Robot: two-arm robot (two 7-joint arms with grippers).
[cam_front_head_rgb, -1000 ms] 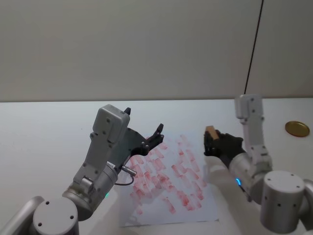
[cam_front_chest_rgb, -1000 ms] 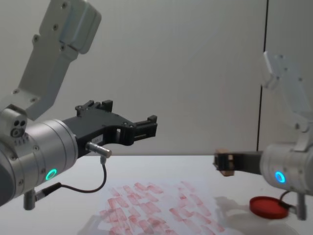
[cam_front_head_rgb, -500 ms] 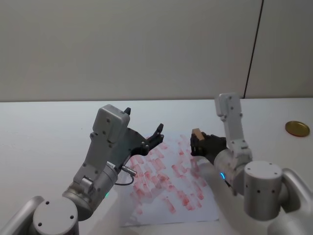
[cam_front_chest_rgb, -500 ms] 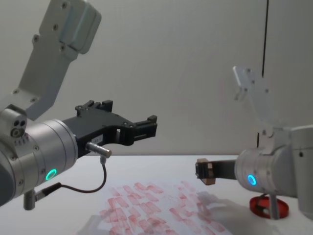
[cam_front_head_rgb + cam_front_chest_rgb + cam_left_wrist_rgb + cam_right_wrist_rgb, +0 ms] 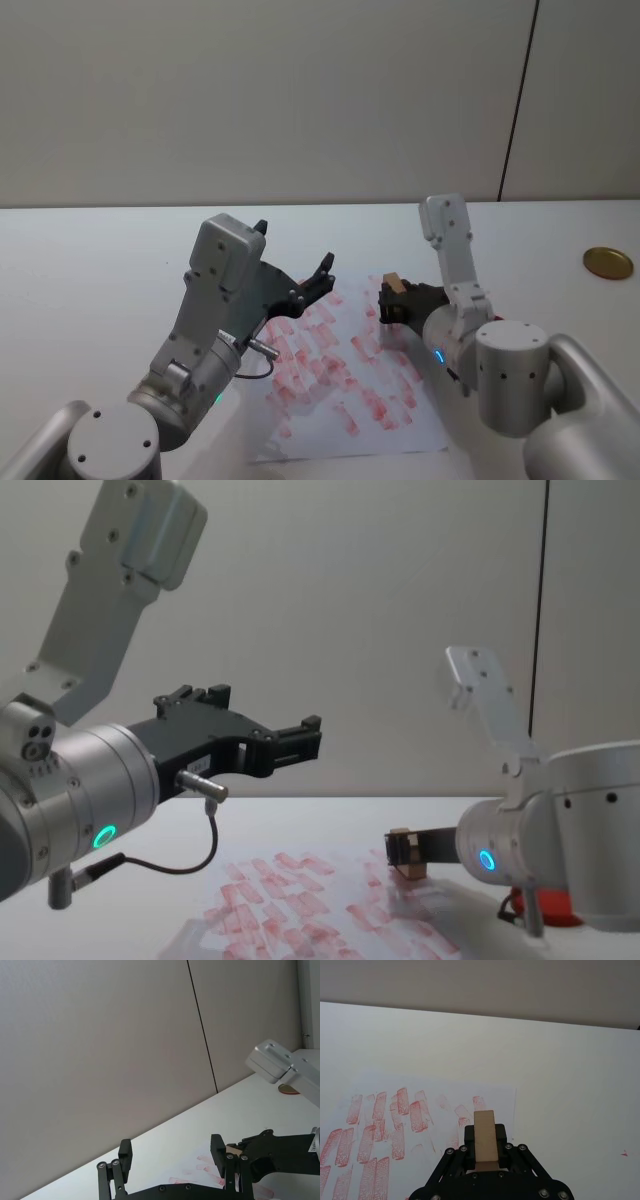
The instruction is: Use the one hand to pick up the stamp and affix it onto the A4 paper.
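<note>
My right gripper (image 5: 391,301), on the arm with the blue ring, is shut on the stamp (image 5: 392,283), a small tan wooden block. The stamp (image 5: 405,853) hangs low over the far right part of the A4 paper (image 5: 300,912); whether they touch I cannot tell. In the right wrist view the stamp (image 5: 484,1139) sits clamped in the right gripper (image 5: 484,1136), above the A4 paper (image 5: 425,1105) with its pinkish-red marks. The A4 paper (image 5: 340,385) lies flat on the white table. My left gripper (image 5: 294,250) hovers open above the paper's left side, holding nothing.
A red ink pad (image 5: 556,908) lies on the table at the right, mostly behind my right arm. A flat gold disc (image 5: 608,262) sits at the far right of the table. The left gripper (image 5: 265,716) hangs high over the table (image 5: 90,260).
My right gripper has carried the stamp leftward and lower, from beside the paper's right edge to over its marked area. The left arm has not moved.
</note>
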